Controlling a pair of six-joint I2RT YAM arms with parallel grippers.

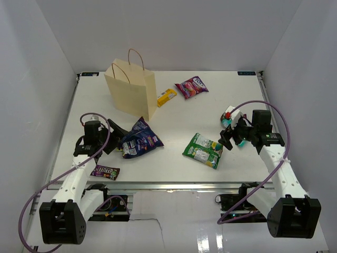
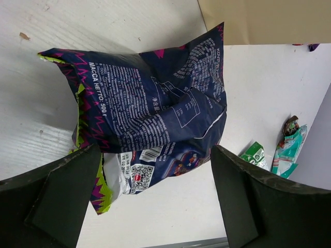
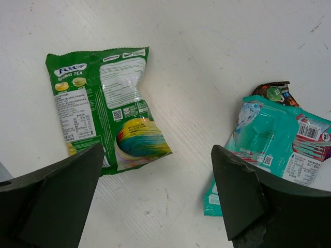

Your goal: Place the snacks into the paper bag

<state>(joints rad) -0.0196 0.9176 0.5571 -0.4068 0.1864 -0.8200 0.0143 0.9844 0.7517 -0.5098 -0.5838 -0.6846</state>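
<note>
The cream paper bag (image 1: pixel 131 92) stands upright at the back left, its lower wall (image 2: pixel 264 20) showing in the left wrist view. A dark blue chip bag (image 1: pixel 139 138) (image 2: pixel 150 113) lies just in front of my open left gripper (image 1: pixel 116 138) (image 2: pixel 155 201), its lower edge between the fingers. My right gripper (image 1: pixel 228 135) (image 3: pixel 158 196) is open over bare table, with the green packet (image 1: pixel 202 150) (image 3: pixel 103 108) to one side and the teal packet (image 1: pixel 228 116) (image 3: pixel 274 139) to the other. A pink packet (image 1: pixel 191 87) and a yellow bar (image 1: pixel 166 97) lie near the bag. The dark candy pack (image 1: pixel 105 171) lies at the front left.
White walls close in the table (image 1: pixel 174 121) on three sides. A metal rail (image 1: pixel 174 185) runs along the near edge. Purple cables loop from both arms, over the left and right table edges.
</note>
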